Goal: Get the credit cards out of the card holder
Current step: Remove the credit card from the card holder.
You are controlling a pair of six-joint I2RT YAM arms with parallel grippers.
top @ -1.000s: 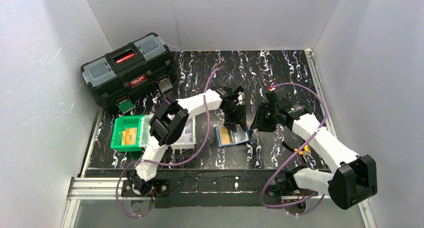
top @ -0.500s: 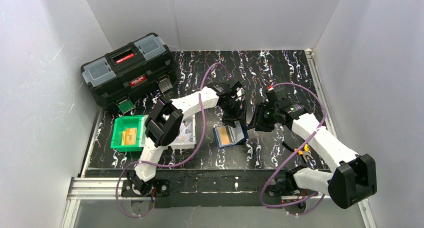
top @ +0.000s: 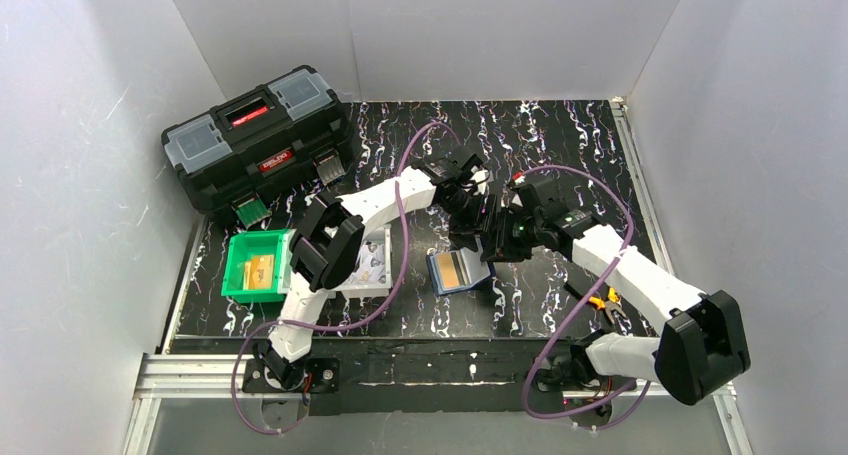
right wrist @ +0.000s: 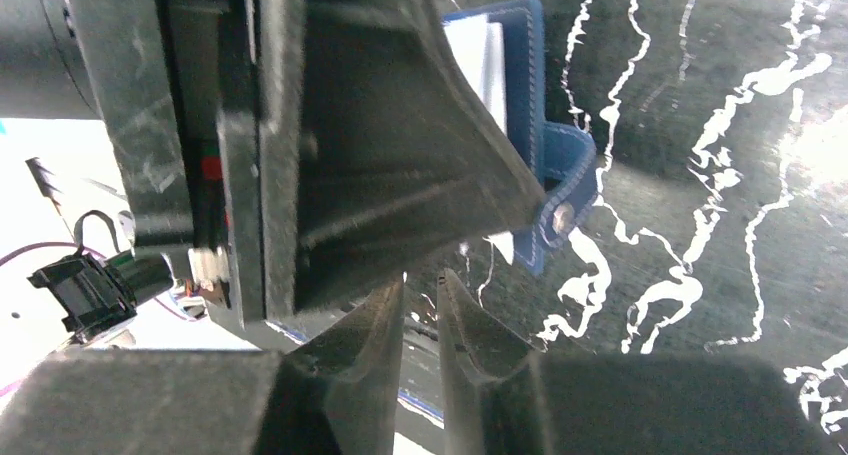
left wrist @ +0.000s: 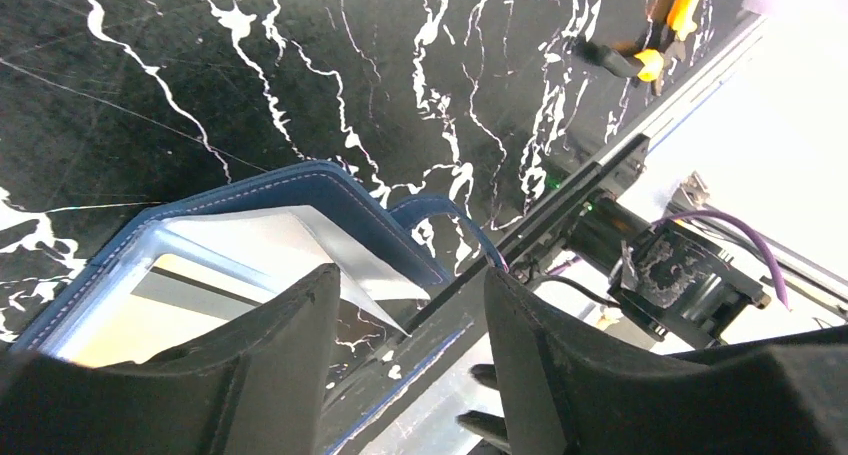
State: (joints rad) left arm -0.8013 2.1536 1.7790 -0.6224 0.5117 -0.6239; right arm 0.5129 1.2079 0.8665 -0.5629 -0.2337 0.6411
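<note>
At the card holder [left wrist: 300, 185], left hand [left wrist: 410, 285] wide, right hand [right wrist: 420, 283] narrow, grip unclear.

L gripper [left wrist: 410, 295] over card holder [left wrist: 300, 178] — R gripper [right wrist: 420, 287] alongside | room: nr side

card holder [top: 478, 275]: navy, spread open, pockets up | credit card [top: 452, 271]: orange, in one pocket

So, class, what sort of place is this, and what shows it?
Probably a robotics test cell: plain white walls enclose a black white-veined tabletop, two white jointed robot arms are mounted at its near edge, and a black plastic toolbox sits far left.
</note>
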